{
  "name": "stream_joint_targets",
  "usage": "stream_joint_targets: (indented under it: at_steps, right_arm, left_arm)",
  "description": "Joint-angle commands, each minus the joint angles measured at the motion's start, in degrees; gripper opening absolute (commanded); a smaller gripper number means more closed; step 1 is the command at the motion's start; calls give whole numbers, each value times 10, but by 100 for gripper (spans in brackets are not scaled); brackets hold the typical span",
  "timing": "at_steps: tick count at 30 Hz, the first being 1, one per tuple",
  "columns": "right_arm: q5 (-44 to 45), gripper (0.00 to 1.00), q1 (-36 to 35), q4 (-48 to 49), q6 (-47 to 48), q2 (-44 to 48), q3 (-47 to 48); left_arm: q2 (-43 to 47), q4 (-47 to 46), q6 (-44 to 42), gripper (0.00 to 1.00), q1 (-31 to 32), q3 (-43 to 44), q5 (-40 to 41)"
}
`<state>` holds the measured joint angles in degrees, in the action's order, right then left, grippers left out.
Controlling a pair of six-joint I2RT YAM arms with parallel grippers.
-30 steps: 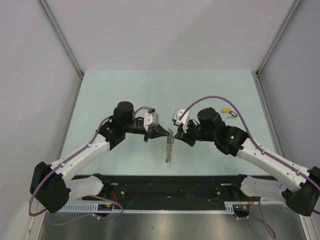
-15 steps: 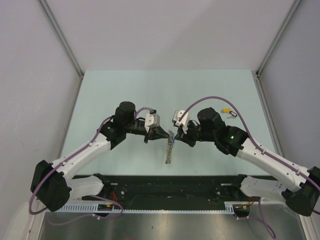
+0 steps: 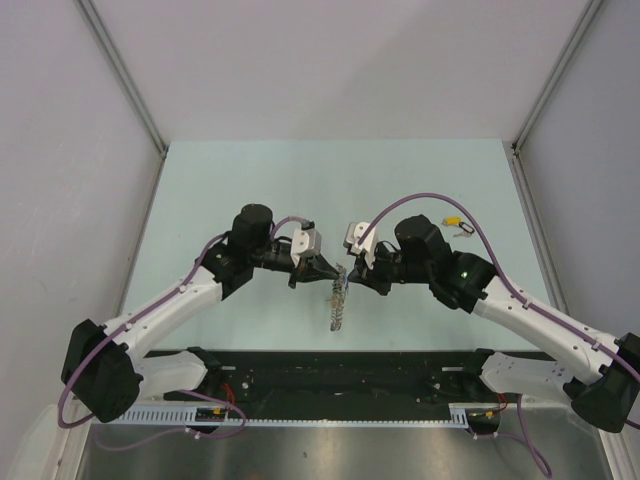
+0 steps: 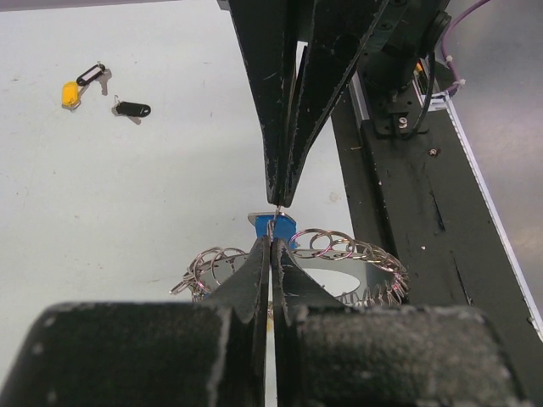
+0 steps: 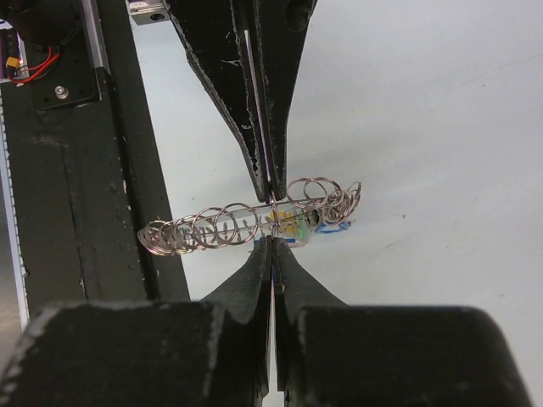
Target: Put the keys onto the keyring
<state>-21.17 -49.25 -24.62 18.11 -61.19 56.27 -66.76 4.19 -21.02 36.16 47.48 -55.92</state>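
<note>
The keyring (image 3: 337, 304) hangs edge-on between my two gripper tips at mid-table. It shows in the left wrist view (image 4: 356, 264) and the right wrist view (image 5: 212, 225) as a band edged with small wire loops. My left gripper (image 3: 333, 273) (image 4: 271, 242) is shut, with a blue-tagged key (image 4: 275, 225) at its tip. My right gripper (image 3: 350, 276) (image 5: 272, 244) is shut, tip to tip with it, on a thin wire loop at the ring's edge. Yellow, green and blue tags (image 5: 299, 227) hang on the ring. A yellow-tagged key (image 3: 453, 221) (image 4: 69, 92) and a black-tagged key (image 3: 466, 230) (image 4: 133, 108) lie loose at the far right.
A second black tag (image 4: 91, 73) lies beside the yellow one. The black base rail (image 3: 340, 368) runs along the near edge below the ring. Grey walls close in the pale green table (image 3: 250, 180) on the left, right and back.
My left gripper has moved a little to the right and nearer, and the keyring has shifted slightly nearer with it. The right arm has hardly moved.
</note>
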Motion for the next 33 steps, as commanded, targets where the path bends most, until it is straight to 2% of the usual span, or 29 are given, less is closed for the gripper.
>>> stream_joint_targets:
  at_steps: [1, 26, 33]
  right_arm:
    - [-14, 0, 0, 32, 4, 5, 16]
    - [3, 0, 1, 74, -18, -2, 1]
    - [24, 0, 2, 62, -11, 19, -6]
  left_arm:
    - [2, -24, -5, 0, 8, 26, -36]
    - [8, -72, 28, 0, 14, 14, -27]
    - [11, -84, 54, 1, 13, 9, 31]
